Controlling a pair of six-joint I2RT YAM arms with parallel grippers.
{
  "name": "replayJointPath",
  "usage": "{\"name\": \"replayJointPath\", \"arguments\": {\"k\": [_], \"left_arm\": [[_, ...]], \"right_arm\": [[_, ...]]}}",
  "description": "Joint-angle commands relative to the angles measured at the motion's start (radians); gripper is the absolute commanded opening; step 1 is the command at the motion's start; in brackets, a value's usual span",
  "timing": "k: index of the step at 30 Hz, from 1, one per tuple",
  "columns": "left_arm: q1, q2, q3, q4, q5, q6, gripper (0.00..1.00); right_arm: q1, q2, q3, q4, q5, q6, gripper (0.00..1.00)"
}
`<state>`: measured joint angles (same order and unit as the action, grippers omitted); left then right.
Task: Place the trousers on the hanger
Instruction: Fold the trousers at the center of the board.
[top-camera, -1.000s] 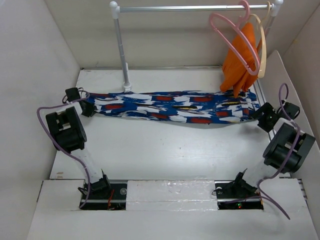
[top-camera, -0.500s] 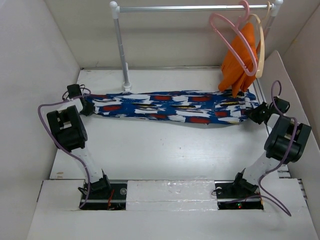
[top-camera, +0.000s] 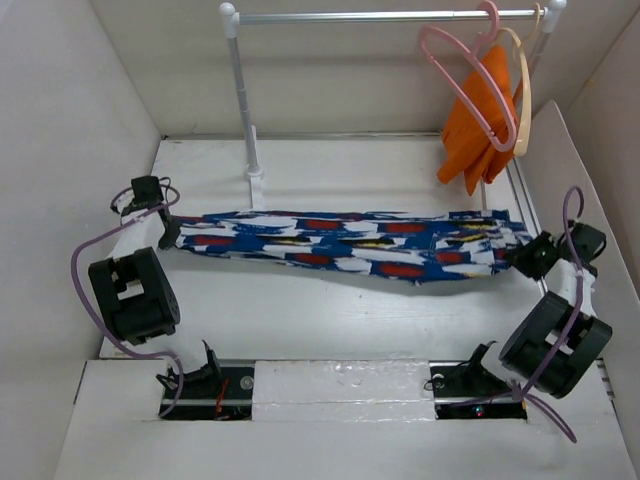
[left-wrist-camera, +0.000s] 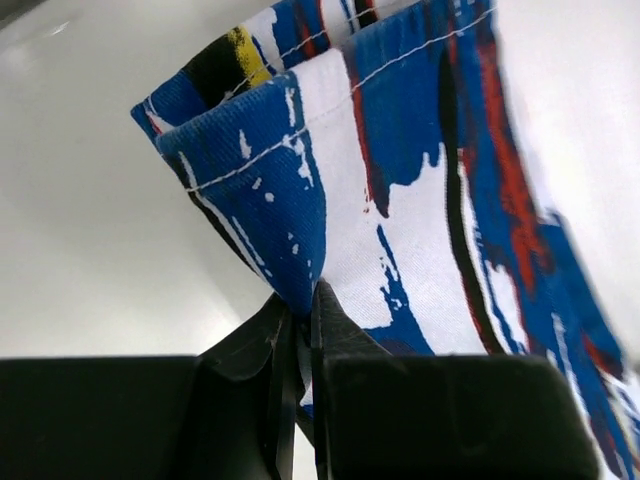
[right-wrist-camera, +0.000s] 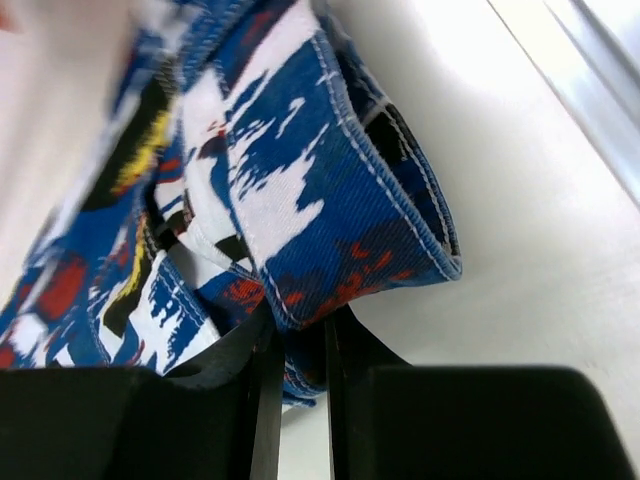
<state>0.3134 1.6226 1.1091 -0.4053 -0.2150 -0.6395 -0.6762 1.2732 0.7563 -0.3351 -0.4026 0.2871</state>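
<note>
Seen from my remote station, one pair of trousers (top-camera: 350, 240) runs as a long band across the white table (top-camera: 330, 310), held at each end by one of the two arms. The left gripper (top-camera: 168, 230) is clamped on the left end and the right gripper (top-camera: 520, 258) on the right end. From the overhead camera I count two hangers on the single rail (top-camera: 380, 16) at the far right. One is the pink hanger (top-camera: 424, 42) and the other a cream hanger (top-camera: 526, 100) just behind it, with one orange cloth (top-camera: 480, 120) hanging among them. The trousers lie nearer the arms than the rail, well apart from the pink hanger. The band sags slightly at the middle, and I cannot tell whether it touches the table there. Only the wrist cameras show the grips closely. On the left, the left gripper (left-wrist-camera: 300, 310) has its black fingertips pinched together on a folded, stitched hem of the trousers (left-wrist-camera: 400, 150), with blue, white, red, black and a patch of yellow above the pale surface. On the right, the right gripper (right-wrist-camera: 297, 330) bites a thicker, doubled, stitched edge of the trousers (right-wrist-camera: 320, 200), which curls over beside the table's edge strip. Only the overhead view shows the rail, both hangers and the orange cloth.
</note>
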Motion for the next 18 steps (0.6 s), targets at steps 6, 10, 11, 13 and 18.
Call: {"name": "replayJointPath", "arguments": {"k": [6, 10, 11, 13, 18], "left_arm": [[0.035, -0.081, -0.135, -0.053, -0.195, 0.006, 0.35], [0.035, -0.175, -0.091, -0.049, -0.053, -0.017, 0.63], [0.018, -0.185, -0.071, -0.053, -0.035, -0.023, 0.64], [-0.037, -0.182, 0.012, -0.079, -0.003, -0.04, 0.63], [-0.235, -0.211, 0.097, -0.035, 0.002, -0.014, 0.59]], "right_arm": [[-0.16, 0.054, -0.075, 0.022, -0.008, -0.18, 0.58], [-0.16, 0.04, -0.091, 0.01, -0.061, -0.172, 0.81], [-0.16, 0.017, -0.098, 0.007, -0.056, -0.166, 0.83], [-0.16, 0.003, -0.083, -0.045, -0.007, -0.166, 0.88], [-0.192, -0.096, -0.083, -0.082, 0.097, -0.14, 0.9]]}}
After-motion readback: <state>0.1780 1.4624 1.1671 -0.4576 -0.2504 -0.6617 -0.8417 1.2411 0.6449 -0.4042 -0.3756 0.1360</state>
